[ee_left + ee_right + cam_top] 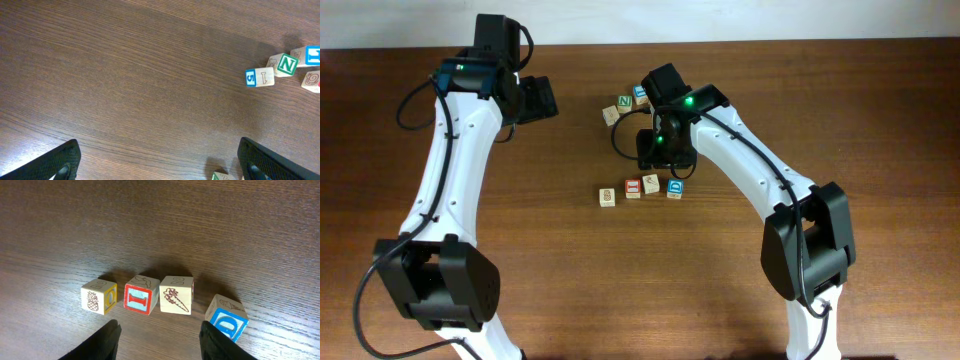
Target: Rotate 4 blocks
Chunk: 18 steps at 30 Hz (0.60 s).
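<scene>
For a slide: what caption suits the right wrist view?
Open right gripper hovers by a row of four wooden cubes: pineapple cube, red I cube, carrot cube, blue D cube.

The pineapple block (99, 297) is yellow-trimmed, the I block (141, 300) red-bordered, the carrot block (176, 300) pale, the D block (227, 322) bright blue.
</scene>
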Each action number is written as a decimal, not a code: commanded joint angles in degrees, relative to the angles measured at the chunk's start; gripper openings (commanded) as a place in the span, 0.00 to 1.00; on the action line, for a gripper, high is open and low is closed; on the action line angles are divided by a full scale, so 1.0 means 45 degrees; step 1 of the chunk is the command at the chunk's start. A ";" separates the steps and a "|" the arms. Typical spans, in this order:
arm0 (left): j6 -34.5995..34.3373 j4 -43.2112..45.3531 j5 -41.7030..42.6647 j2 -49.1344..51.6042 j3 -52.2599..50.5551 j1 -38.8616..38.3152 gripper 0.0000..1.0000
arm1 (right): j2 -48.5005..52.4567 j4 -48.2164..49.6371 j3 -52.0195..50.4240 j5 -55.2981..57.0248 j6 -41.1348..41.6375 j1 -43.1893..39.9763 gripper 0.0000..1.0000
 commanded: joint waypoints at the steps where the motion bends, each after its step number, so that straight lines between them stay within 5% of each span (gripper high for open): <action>1: -0.0131 0.0029 -0.0185 0.0068 0.0170 0.0005 0.99 | 0.0083 0.0034 -0.0087 0.0262 0.0121 0.0092 0.52; 18: -0.0131 -0.0024 -0.0180 0.0068 0.0170 -0.0005 0.99 | 0.0083 -0.0112 -0.0087 0.0602 0.0452 0.0097 0.52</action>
